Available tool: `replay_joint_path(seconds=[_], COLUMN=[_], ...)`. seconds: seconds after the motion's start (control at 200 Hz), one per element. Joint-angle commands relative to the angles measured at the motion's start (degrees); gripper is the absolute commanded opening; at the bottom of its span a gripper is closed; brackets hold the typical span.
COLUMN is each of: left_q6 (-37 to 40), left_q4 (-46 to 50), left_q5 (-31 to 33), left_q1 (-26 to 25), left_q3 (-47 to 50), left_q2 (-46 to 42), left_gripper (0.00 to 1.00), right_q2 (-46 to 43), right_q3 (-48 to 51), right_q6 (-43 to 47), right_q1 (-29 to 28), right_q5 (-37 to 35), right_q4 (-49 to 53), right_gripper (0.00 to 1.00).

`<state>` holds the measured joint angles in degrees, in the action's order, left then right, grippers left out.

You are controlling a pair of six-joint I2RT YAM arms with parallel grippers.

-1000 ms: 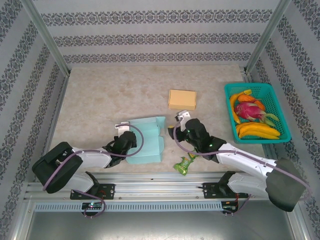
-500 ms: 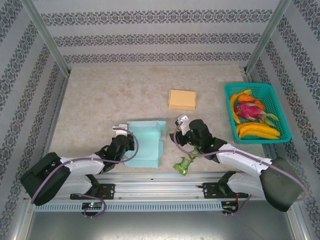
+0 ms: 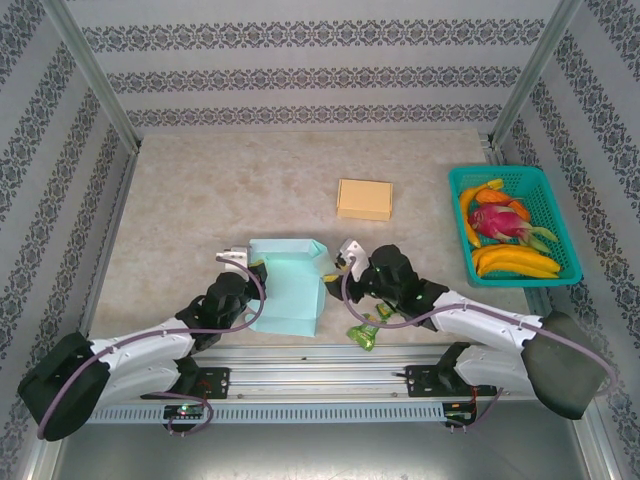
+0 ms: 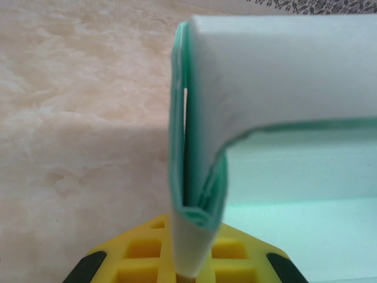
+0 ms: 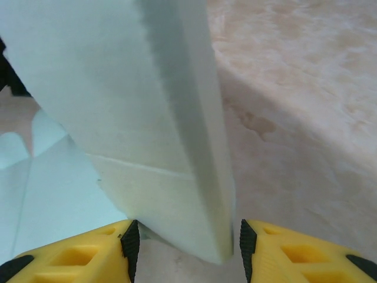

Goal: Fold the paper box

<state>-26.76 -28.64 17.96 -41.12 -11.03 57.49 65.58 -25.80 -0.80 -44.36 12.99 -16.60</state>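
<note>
The teal paper box (image 3: 290, 290) lies partly folded on the table in front of both arms, with its left and right walls raised. My left gripper (image 3: 243, 263) is shut on the left wall. In the left wrist view that folded wall (image 4: 197, 177) stands pinched between the yellow fingers of the left gripper (image 4: 191, 266). My right gripper (image 3: 341, 260) is at the box's right wall. In the right wrist view the thick pale wall (image 5: 177, 147) stands between the jaws of the right gripper (image 5: 188, 247). The left pad touches it and a narrow gap shows at the right pad.
A small tan box (image 3: 364, 198) lies behind the paper box. A teal basket (image 3: 560, 215) of fruit stands at the right edge. A green wrapper (image 3: 368, 328) lies near the front rail under the right arm. Patterned walls close the table on three sides.
The right gripper has moved left and nearer onto the box's right wall, and its jaws have narrowed. The left arm has risen, still holding the left wall; the box has shifted slightly.
</note>
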Motion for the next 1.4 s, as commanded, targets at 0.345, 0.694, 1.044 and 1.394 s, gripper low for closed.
replay_joint_path(seconds=[0.345, 0.694, 1.044, 1.394], left_q6=[0.14, 0.61, 2.98, 5.1], left_q4=[2.59, -0.2, -10.09, -19.67], left_q5=[1.76, 3.97, 10.08, 14.94], left_q1=[0.44, -0.45, -3.41, -5.88], left_q3=[-0.73, -2.37, -2.55, -2.24], left_q2=[2.68, 10.26, 21.43, 30.6], left_gripper=[0.0, 0.0, 0.0, 0.0], right_q2=[2.27, 6.53, 18.15, 23.83], right_q3=[-4.24, -6.05, -10.06, -6.77], right_q6=[1.21, 0.75, -0.58, -4.92], right_q1=[-6.0, -6.62, -7.72, -8.69], right_q5=[-6.03, -13.6, -12.18, -22.35], right_q4=[-0.74, -1.01, -4.75, -16.9], right_gripper=[0.5, 0.51, 0.41, 0.36])
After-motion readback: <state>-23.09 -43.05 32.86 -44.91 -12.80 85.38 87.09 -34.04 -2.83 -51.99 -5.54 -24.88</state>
